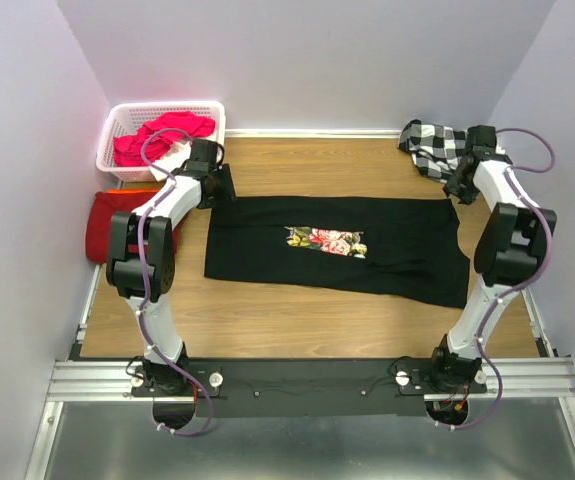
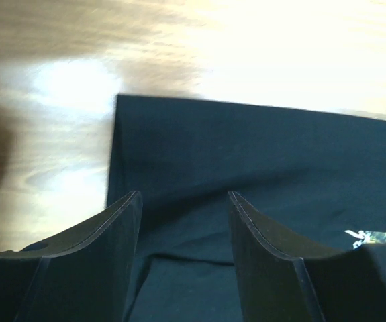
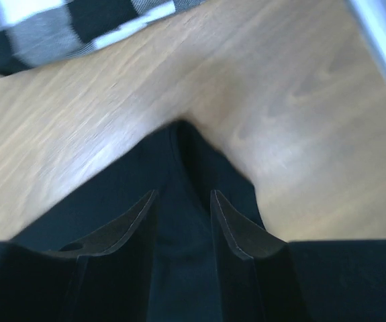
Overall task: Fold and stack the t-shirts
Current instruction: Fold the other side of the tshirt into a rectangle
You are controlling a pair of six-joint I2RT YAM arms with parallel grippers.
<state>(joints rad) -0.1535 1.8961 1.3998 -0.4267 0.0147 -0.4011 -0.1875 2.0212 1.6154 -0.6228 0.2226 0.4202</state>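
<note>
In the top view, the black t-shirt [image 1: 387,255] is seen laid flat mid-desk as a wide band, its long axis running from 9 to 3 o'clock. The left hand [image 1: 225,190] is placed at its 10 o'clock corner and the right hand [image 1: 457,188] at its 2 o'clock corner, so each end is served by the nearer arm. The dark-red t-shirt [image 1: 107,225] is found folded at the 9 o'clock edge of the wooden desk [image 1: 297,320], a white basket [image 1: 167,105] at 11 o'clock, a checked cloth [image 1: 432,145] at 1 o'clock, with pale walls around. In the left wrist view, the fingers are held apart with nothing between, and the shirt's corner is seen between 10 and 11 o'clock. In the right wrist view, the fingers are likewise parted, no cloth is seen pinched, and the shirt's tip is seen at 12 o'clock, bare desk beyond.
</note>
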